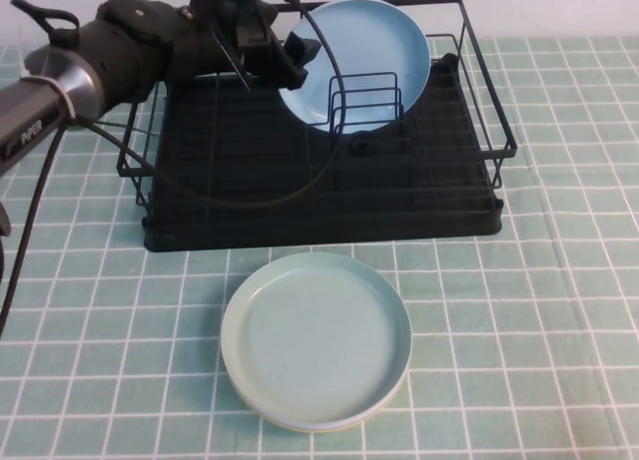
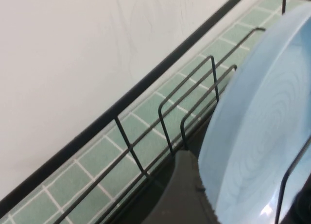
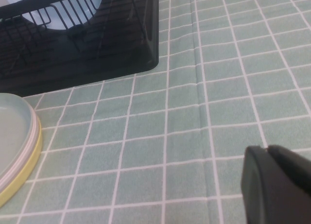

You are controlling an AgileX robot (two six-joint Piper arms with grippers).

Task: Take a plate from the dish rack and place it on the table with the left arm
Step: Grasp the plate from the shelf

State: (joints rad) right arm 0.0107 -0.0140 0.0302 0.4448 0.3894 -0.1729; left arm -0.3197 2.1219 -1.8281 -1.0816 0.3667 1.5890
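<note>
The left gripper [image 1: 285, 56] is reached over the far left part of the dish rack [image 1: 319, 171], right at the left edge of the plate [image 1: 357, 61]; from its wrist camera a dark finger [image 2: 187, 195] lies against the lower rim of the plate [image 2: 265, 131], but the gripper is open, not clenched on that rim. The left arm [image 1: 110, 56] stretches in from the left of the scene above the rack's left rail, its black cable [image 1: 200, 196] drooping in a loop over the rack's tray. The plate — light sky-blue, round, with a low rim — stands tilted on edge at the far side of the dish rack, leaning among the small upright dividers [image 1: 364, 101], its face turned toward the near side. The rack sits on the far half of the table [image 1: 559, 280], which is covered by a mint-green cloth with white grid lines. Just in front of the rack's near edge a pale mint-green plate [image 1: 316, 338] lies flat on the table, stacked on at least one other plate whose rim shows beneath it. The right gripper [image 3: 277, 185] is low over bare cloth to the right of that stack, well apart from the rack [image 3: 97, 44]; its black fingers appear pressed together — closed on nothing.
</note>
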